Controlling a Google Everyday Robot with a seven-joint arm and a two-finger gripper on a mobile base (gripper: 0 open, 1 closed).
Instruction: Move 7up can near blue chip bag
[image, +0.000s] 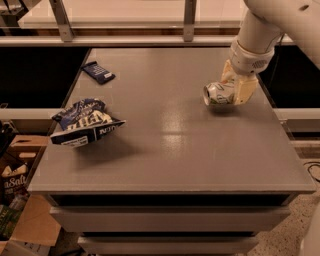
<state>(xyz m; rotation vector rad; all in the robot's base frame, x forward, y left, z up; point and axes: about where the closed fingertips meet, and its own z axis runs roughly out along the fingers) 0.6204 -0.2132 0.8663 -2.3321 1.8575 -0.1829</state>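
Gripper (234, 87) clamps 7up can (216, 94) far right; tabletop (170, 150) open leftward to blue chip bag (85, 122); dark packet (98, 72) far left, aside.
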